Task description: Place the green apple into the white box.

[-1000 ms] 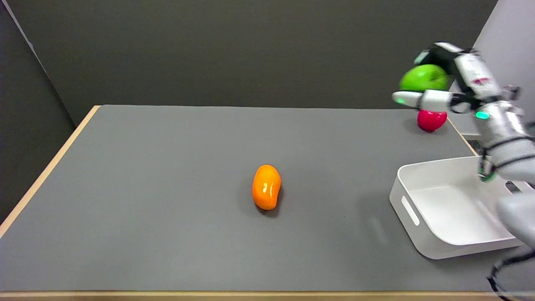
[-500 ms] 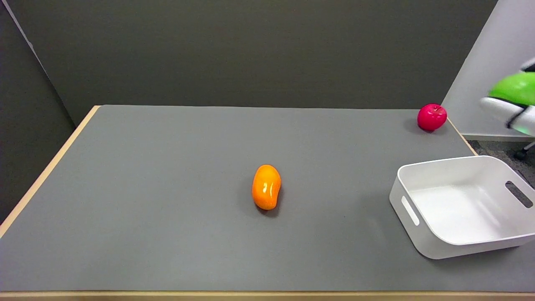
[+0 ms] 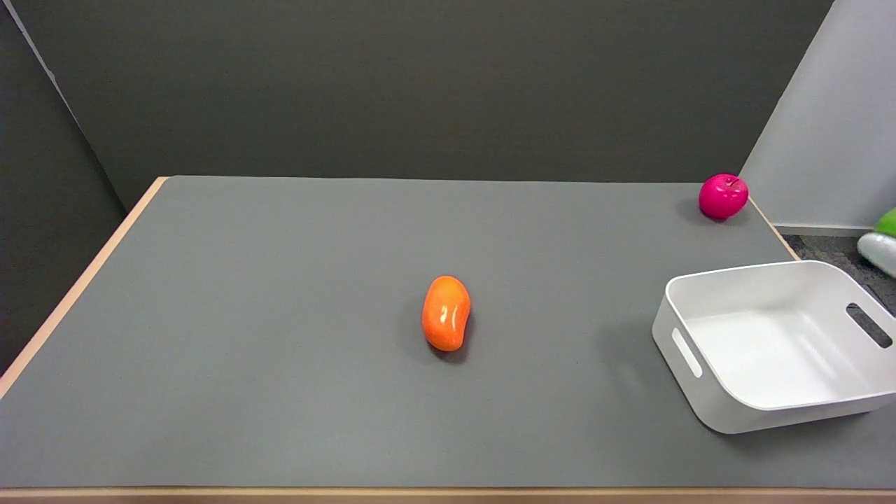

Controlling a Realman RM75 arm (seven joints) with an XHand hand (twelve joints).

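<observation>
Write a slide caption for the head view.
Green apple at right frame edge; white box empty; orange fruit, red apple on table.

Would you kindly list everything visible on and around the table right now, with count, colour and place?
Glossy orange mango-shaped fruit: one, orange, lying at the table's middle.
Shiny red apple: one, magenta-red, far right corner of the table.
White plastic box with slot handles: one, white, near right side, nothing inside.
Grey table with pale wood edging: one, grey.
Green apple: one, a sliver at the picture's right edge, beyond the box.
Right hand: only a pale part under the green apple; grip unclear.
</observation>
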